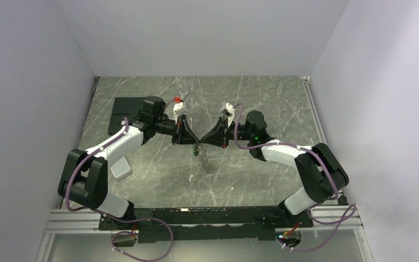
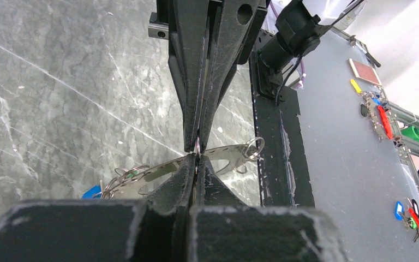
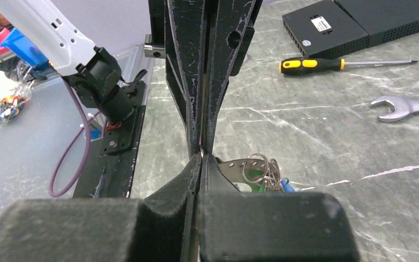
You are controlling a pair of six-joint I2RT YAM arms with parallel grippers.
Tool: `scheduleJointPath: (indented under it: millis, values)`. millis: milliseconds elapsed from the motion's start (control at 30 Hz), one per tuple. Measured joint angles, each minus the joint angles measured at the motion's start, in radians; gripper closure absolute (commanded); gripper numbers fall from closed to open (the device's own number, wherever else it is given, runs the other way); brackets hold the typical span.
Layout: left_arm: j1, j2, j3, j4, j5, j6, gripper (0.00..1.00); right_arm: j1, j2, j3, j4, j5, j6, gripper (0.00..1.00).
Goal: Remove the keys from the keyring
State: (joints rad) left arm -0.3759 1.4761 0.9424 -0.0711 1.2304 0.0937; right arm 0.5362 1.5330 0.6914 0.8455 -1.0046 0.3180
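The keyring (image 2: 226, 154) is a thin grey hoop with a row of small holes, hanging just above the marble table (image 1: 262, 109). Small wire rings hang from it, carrying the keys: a blue head (image 2: 91, 192) and a green one (image 2: 133, 173), seen again as green (image 3: 257, 178) and blue (image 3: 287, 186). My left gripper (image 2: 196, 159) and right gripper (image 3: 202, 156) meet tip to tip at the table's centre. Both are shut on the keyring's (image 3: 233, 164) thin metal at the same spot. In the top view the left gripper (image 1: 193, 143) faces the right gripper (image 1: 202, 143), with the keyring (image 1: 203, 159) dangling below.
Two flat black boxes (image 3: 360, 22) lie at the back left of the table. A yellow-handled screwdriver (image 3: 316, 65) and a silver wrench (image 3: 406, 106) lie near them. A small white block (image 1: 121, 169) sits by the left arm. White walls enclose the table.
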Motion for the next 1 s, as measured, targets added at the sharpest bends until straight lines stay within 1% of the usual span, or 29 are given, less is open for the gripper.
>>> scheduleJointPath:
  millis: [67,133,233,367,533,667,800,1000]
  values:
    - [-0.001,0.0,0.0,-0.011,-0.005,0.009,1.0,-0.001,0.0,0.0,-0.014,-0.002,-0.01,0.82]
    - [-0.002,0.0,0.001,-0.038,-0.022,0.027,1.0,-0.002,0.0,0.016,-0.079,-0.02,-0.061,0.75]
    - [-0.005,0.0,0.001,-0.091,-0.048,0.053,1.0,-0.005,-0.002,0.089,-0.266,-0.039,-0.197,0.67]
    - [-0.008,0.0,0.006,-0.141,-0.076,0.083,1.0,-0.005,-0.013,0.224,-0.555,-0.05,-0.418,0.6]
    - [-0.019,0.0,0.016,-0.18,-0.097,0.109,1.0,0.002,-0.034,0.342,-0.864,-0.042,-0.648,0.59]
    - [-0.029,0.0,0.026,-0.198,-0.105,0.127,1.0,0.031,-0.039,0.386,-1.039,-0.01,-0.78,0.59]
    - [-0.038,0.0,0.031,-0.21,-0.111,0.134,1.0,0.077,-0.039,0.399,-1.145,0.038,-0.861,0.62]
    - [-0.047,0.0,0.034,-0.234,-0.114,0.148,1.0,0.109,-0.039,0.421,-1.212,0.1,-0.922,0.64]
